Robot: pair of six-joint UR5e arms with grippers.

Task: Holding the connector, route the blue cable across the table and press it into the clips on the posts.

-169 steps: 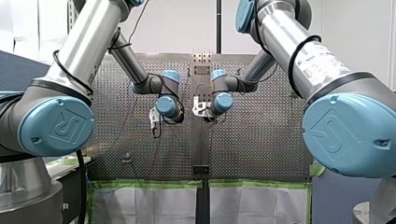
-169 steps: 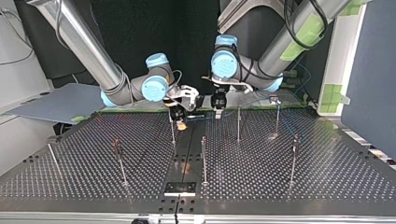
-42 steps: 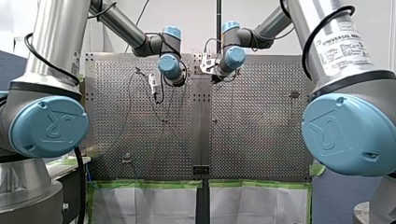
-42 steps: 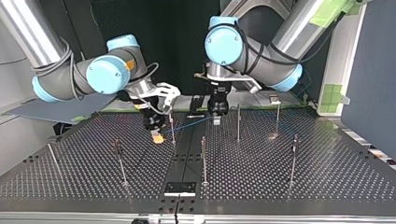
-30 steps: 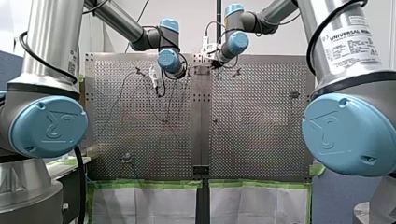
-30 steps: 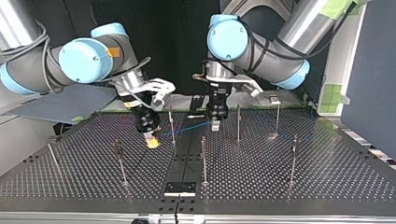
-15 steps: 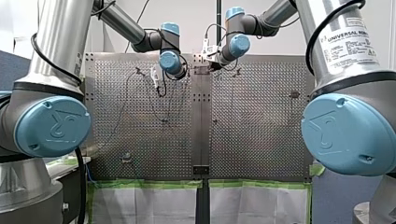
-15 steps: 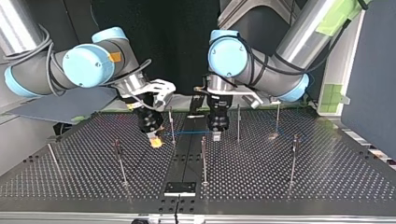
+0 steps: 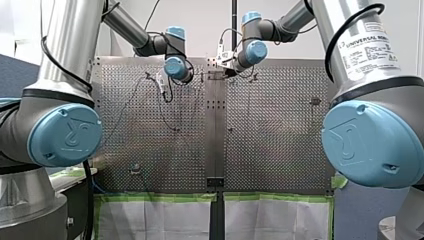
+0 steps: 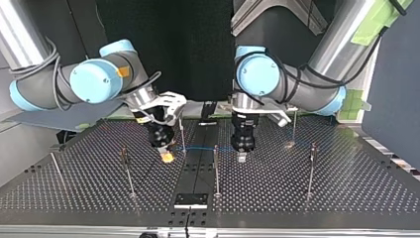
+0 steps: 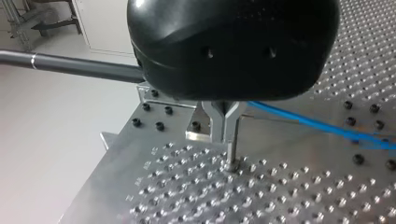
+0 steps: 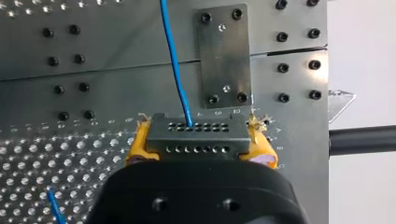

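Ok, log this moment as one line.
right gripper: shut on connector | left gripper: shut on blue cable | cable: strung between grippers past centre posts | clipped: cannot tell

My left pincer (image 11: 224, 136), metal fingers closed, grips the blue cable (image 11: 317, 125) beside a thin post (image 11: 231, 153) standing on the perforated counter (image 11: 289, 196).

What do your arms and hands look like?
My left arm and my right arm are silver tubes with light-blue joint caps and looped black cables; the right carries a Universal Robots label. My left hand is black with metal fingers, my right hand black with yellow pads.
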